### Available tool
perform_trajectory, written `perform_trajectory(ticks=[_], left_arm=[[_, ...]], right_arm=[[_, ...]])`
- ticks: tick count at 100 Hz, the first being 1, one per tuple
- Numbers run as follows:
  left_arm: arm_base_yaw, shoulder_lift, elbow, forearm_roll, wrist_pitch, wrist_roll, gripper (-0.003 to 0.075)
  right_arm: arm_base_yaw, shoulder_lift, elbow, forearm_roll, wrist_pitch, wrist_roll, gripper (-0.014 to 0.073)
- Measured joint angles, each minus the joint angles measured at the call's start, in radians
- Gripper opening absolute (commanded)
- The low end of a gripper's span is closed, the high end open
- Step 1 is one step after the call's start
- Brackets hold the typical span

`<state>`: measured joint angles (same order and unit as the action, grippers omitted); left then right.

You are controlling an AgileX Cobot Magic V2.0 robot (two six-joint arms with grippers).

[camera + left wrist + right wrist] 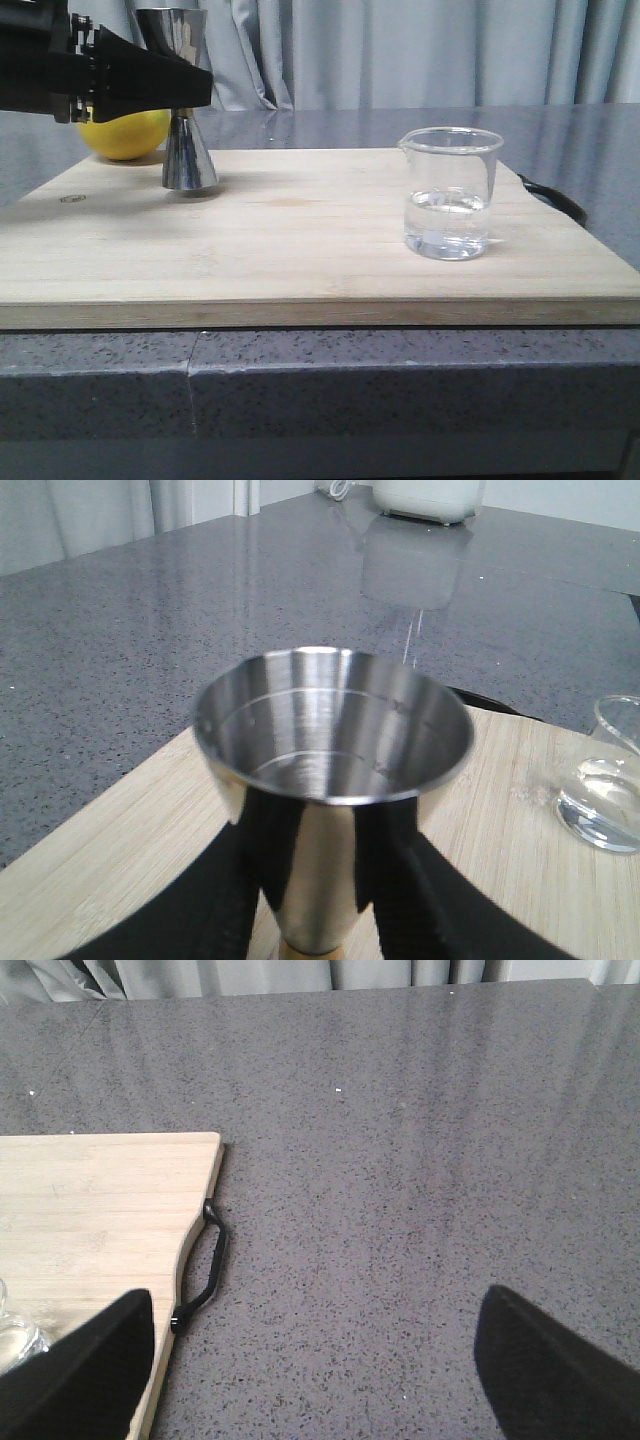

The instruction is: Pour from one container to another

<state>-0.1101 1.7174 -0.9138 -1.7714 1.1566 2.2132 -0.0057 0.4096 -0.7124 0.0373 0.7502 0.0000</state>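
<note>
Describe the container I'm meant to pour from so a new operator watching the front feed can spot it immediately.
Start at the pale wooden cutting board on the grey counter. On its right half, alone, stands the glass beaker. Unlike the steel jigger and lemon at the back left, it is see-through, with a rim spout and clear liquid in its lower part.

Pretty even, soft indoor light, a bit cool, and the front view is sharp enough on the board (300, 240), with only faint shadows trailing off the jigger (188, 150) and beaker (448, 195). The left wrist cam is the messy one: the jigger's cup (333, 725) throws bright streaks of glare off its steel, and the counter (150, 630) behind goes soft with a washed-out reflection. The right wrist cam is clean on the speckled counter (420, 1160), but the black fingers (545, 1365) at the edge are just blurry blobs.
</note>
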Motion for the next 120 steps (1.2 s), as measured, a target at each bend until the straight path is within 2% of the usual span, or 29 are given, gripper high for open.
perform_trajectory(ticks=[43,66,94,105,120], left_arm=[[-0.002,-0.096,-0.006,0.003,0.0,-0.062,0.023],[-0.07,-0.133,-0.006,0.003,0.0,-0.066,0.023],[-0.124,-0.133,-0.006,0.007,0.003,-0.068,0.023],[-0.124,-0.133,-0.006,0.007,0.003,-0.068,0.0229],[-0.124,-0.133,-0.006,0.007,0.003,-0.068,0.0229]], right_arm=[[0.0,0.0,0.0,0.0,-0.002,0.0,0.0585],[0.0,0.002,0.0,0.0,-0.012,0.0,0.0585],[0.004,0.065,0.0,0.046,-0.04,-0.105,0.0585],[0.057,0.106,0.0,0.101,-0.075,-0.154,0.0585],[0.172,0.172,-0.014,0.11,-0.091,-0.175,0.0585]])
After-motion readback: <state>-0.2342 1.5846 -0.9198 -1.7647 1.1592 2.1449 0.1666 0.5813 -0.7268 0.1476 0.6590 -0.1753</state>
